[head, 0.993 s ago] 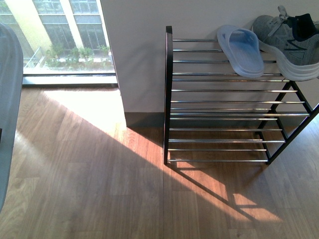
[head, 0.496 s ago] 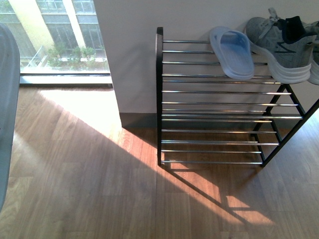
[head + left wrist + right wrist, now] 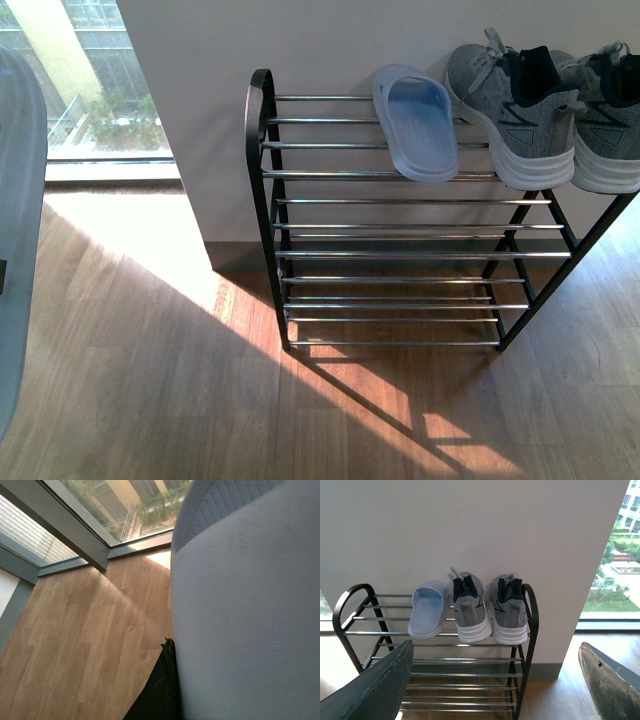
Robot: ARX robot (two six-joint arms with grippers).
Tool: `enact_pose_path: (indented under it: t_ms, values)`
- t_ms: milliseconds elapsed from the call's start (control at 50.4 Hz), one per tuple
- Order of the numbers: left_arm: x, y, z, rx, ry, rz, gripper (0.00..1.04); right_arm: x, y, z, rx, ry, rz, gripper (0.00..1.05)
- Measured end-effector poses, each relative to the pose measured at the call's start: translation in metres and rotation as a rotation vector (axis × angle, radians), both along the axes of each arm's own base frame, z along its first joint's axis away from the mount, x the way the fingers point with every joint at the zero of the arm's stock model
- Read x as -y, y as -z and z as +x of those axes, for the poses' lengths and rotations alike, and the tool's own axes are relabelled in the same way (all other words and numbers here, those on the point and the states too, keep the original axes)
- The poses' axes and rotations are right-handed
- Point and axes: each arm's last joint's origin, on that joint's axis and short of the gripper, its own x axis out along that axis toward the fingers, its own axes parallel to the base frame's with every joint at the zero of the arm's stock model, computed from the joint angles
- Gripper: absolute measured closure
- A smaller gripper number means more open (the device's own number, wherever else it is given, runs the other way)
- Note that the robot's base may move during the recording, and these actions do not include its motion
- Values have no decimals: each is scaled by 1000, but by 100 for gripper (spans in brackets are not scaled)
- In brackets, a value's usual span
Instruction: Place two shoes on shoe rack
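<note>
From the front view we see the shoe rack [image 3: 400, 220] standing against a white wall [image 3: 300, 40] on a wooden floor [image 3: 150, 380]. On its top tier lie one pale-blue slide [image 3: 415, 125], heel towards us, and just beside it on the right the two grey sneakers [image 3: 510, 105], side by side with their white soles at the front edge of the bars; the farther one is cut by the picture's edge. The lower tiers carry nothing. A window [image 3: 90, 90] fills the upper left, and sunlight falls in a band across the floor. A pale blue-grey shape [image 3: 15, 230] runs down the left edge; we see neither tool here.

In the left wrist view a large pale-blue surface [image 3: 245, 620] fills most of the picture, close to the lens, with a dark part [image 3: 157, 690] beside it. It looks like a second slide held in our left tool, the fingers shut. Beyond it lie the floor and the window frame [image 3: 75, 535].

In the right wrist view our right tool [image 3: 495, 680] stands wide apart and has hold of nothing, its two dark fingers [image 3: 375, 685] framing the rack. The slide and both sneakers sit on the top tier, heels towards the camera, the slide touching the nearer sneaker.
</note>
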Motion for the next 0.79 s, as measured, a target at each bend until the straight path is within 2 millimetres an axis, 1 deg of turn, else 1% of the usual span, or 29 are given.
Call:
enact_pose_path:
  t_ms: [79, 139, 159, 199, 218, 338, 437, 477, 496, 616, 635, 655, 695, 735, 794]
  values:
    - [0, 0, 0, 4, 0, -5, 103, 0, 0, 0, 0, 0, 0, 9]
    - [2, 0, 3, 57, 55, -111, 103, 0, 0, 0, 0, 0, 0, 9]
    - [7, -1, 8, 94, 99, -185, 103, 0, 0, 0, 0, 0, 0, 9]
    - [18, -5, 23, 118, 156, -282, 103, 0, 0, 0, 0, -2, 0, 9]
    - [23, -6, 29, 117, 172, -303, 103, 0, 0, 0, 0, -2, 0, 9]
    - [51, -10, 70, 95, 226, -369, 103, 0, 0, 0, 0, -3, 0, 9]
    - [69, -10, 97, 70, 239, -382, 103, 0, 0, 0, 0, -3, 0, 9]
    - [76, -8, 108, 56, 245, -387, 103, 0, 0, 0, 0, -3, 0, 9]
    - [83, -7, 120, 44, 244, -386, 103, 0, 0, 0, 0, -3, 0, 9]
    - [107, 2, 168, 1, 237, -372, 103, 0, 0, 0, 0, -3, 0, 9]
    - [113, 4, 179, -6, 233, -369, 103, 0, 0, 0, 0, -3, 0, 9]
    - [115, 6, 183, -10, 233, -368, 103, 0, 0, 0, 0, -3, 0, 9]
    - [122, 9, 199, -23, 234, -371, 103, 0, 0, 0, 0, -3, 0, 9]
    - [126, 11, 207, -30, 234, -371, 103, 0, 0, 0, 0, -3, 0, 9]
    - [135, 16, 225, -45, 241, -373, 103, 0, 0, 0, 0, -3, 0, 9]
